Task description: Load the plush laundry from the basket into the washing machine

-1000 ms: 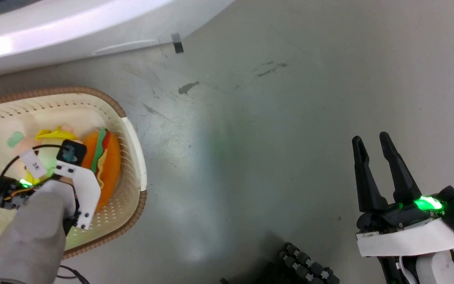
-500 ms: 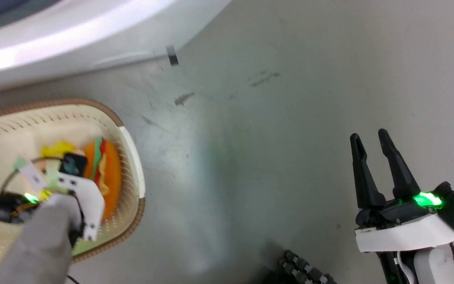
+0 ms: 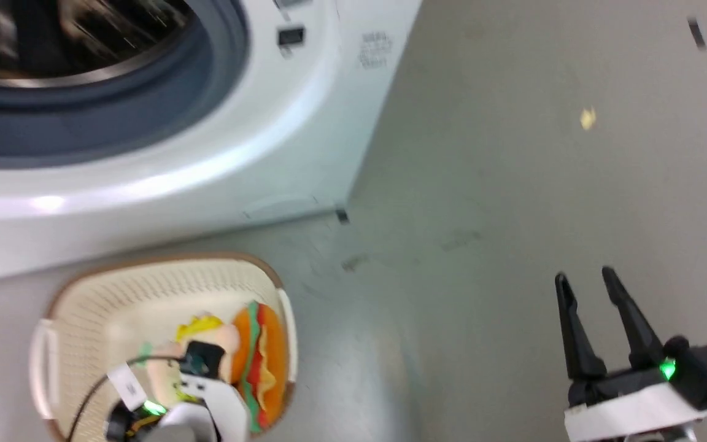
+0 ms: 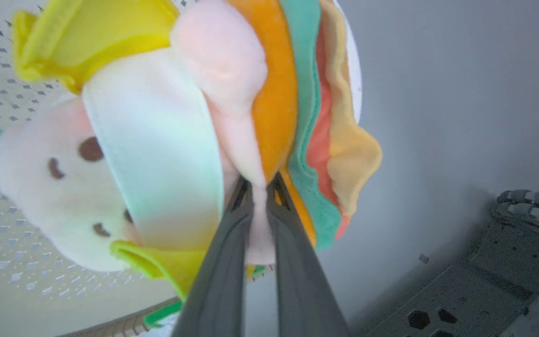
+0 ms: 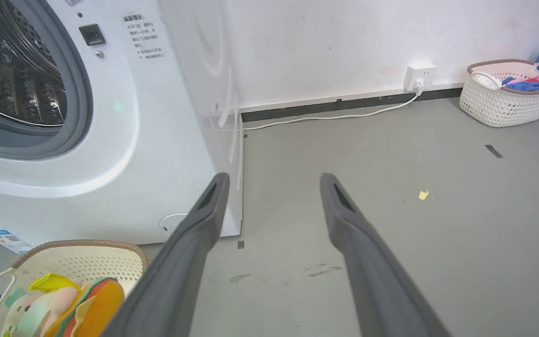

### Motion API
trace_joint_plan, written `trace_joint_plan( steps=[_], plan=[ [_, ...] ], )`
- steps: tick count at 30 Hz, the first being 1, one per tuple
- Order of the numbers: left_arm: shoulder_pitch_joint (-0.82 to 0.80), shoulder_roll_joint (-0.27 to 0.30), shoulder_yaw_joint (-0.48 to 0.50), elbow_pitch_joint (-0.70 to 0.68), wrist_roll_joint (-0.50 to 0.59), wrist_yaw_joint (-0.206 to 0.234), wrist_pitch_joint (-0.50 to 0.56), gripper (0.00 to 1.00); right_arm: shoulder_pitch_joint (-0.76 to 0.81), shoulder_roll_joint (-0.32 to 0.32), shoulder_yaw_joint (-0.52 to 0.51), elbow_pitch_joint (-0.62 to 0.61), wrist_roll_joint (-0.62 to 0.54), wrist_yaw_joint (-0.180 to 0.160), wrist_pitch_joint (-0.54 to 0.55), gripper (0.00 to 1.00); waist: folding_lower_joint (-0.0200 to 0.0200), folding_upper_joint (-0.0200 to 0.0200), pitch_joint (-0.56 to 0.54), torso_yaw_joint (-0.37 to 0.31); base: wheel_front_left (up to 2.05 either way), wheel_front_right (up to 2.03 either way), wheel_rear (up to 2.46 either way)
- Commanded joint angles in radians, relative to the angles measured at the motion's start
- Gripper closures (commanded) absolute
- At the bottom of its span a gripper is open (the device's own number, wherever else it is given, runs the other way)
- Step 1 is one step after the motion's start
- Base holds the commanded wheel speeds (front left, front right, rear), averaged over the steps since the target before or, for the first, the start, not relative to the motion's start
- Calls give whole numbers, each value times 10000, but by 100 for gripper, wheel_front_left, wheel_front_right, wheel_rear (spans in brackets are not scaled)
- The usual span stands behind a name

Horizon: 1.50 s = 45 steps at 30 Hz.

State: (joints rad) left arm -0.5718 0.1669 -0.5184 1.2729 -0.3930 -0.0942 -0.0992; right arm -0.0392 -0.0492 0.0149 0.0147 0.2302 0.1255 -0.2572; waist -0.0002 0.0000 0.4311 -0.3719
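The basket (image 3: pixel 121 299) stands on the floor in front of the washing machine (image 3: pixel 304 123), whose round opening faces me. Inside lie the pink doll (image 3: pixel 223 339) and the orange bun-shaped plush (image 3: pixel 270 362), side by side at the right end. In the left wrist view my left gripper (image 4: pixel 260 186) is shut on a pink limb of the doll (image 4: pixel 157 140), with the orange plush (image 4: pixel 279 93) pressed against its right finger. I cannot tell whether the orange plush is pinched too. My right gripper (image 3: pixel 587 285) hangs open over bare floor at the lower right.
A second basket (image 5: pixel 508 98) with clothes stands by the wall at the far right. A wall socket (image 5: pixel 419 75) and white cable run along the skirting. A yellow scrap (image 5: pixel 423 194) lies on the grey floor. My wheeled base (image 4: pixel 527 210) is close beside the basket.
The head camera has tilted up, bringing the washer's opening into view. My left gripper has shut on the doll in the basket. The right gripper has stayed open.
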Motion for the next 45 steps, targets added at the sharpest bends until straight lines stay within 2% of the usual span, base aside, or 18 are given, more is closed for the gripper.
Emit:
trace_joint_plan(
  steps=[1,9,13,21,25,30,35,40,45],
  plan=[
    [309,-153,6,-109,-117,-100,-421,100,256,-10,-91,21,-188,52,-45,0,2,0,-1629,1053,0,0,0],
    [885,-446,153,-705,-465,-216,-1393,100,975,-10,-242,11,-390,52,-45,0,2,0,-2789,1775,0,0,0],
    [1190,-359,536,-1714,-715,-141,-1601,100,1301,-10,-211,-27,-447,52,-45,0,2,0,-3194,1996,0,0,0],
    [2213,224,1791,-6630,-328,733,-1622,100,1591,-10,-180,-146,-511,52,-45,0,2,0,-3396,2110,0,0,0],
    [2123,545,2142,-8331,-163,1045,-1608,100,1510,-10,-65,-241,-482,52,-45,0,2,0,-3049,2004,0,0,0],
    [1177,1132,2570,-9715,-182,1413,-652,100,1175,-10,36,-328,-360,52,-45,0,2,0,-2225,1687,0,0,0],
    [-160,1882,2892,-10173,-154,1571,721,100,747,-10,142,-345,-163,52,-45,0,2,0,-1224,1255,0,0,0],
    [-1806,2518,3033,-9640,-189,1453,2105,100,337,-10,222,-362,73,52,-45,0,2,0,-176,871,0,0,0],
    [-3459,2939,3030,-8848,-8,1388,2865,100,-86,-10,308,-365,388,52,-45,0,2,0,735,522,0,0,0]
  ],
)
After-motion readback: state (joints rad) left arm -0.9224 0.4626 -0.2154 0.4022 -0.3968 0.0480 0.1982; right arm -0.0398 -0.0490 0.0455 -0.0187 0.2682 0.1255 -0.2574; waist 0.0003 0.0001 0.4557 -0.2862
